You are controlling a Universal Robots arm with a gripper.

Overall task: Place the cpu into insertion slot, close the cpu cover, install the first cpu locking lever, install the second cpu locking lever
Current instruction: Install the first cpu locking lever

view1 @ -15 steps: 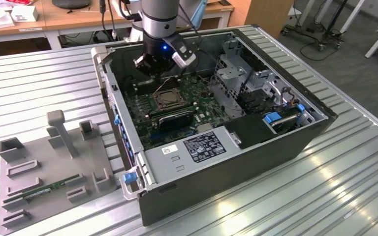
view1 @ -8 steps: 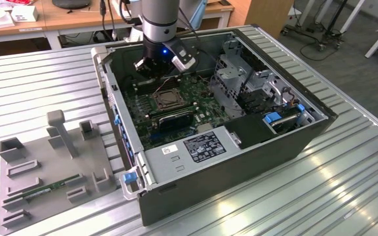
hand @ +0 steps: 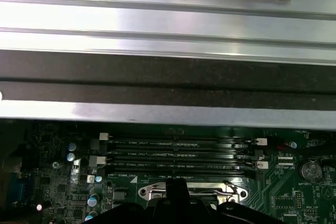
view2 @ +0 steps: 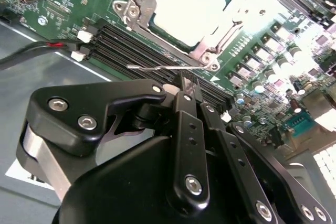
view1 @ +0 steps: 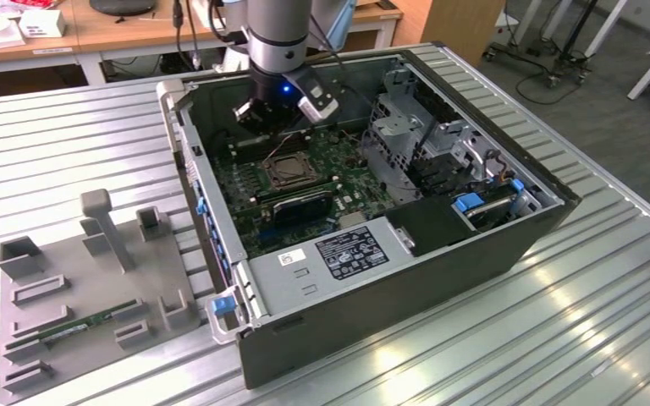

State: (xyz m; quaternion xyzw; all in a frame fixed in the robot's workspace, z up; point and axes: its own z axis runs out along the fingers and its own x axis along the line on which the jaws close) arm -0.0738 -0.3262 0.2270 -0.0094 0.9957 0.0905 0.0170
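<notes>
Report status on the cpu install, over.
Gripper shut, tips beside the thin locking lever. cpu seated, cpu cover down around it. No obstruction seen near the socket.

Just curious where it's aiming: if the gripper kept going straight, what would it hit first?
Probably the thin metal lever beside the socket, just ahead of the gripper, though depth is unclear.
</notes>
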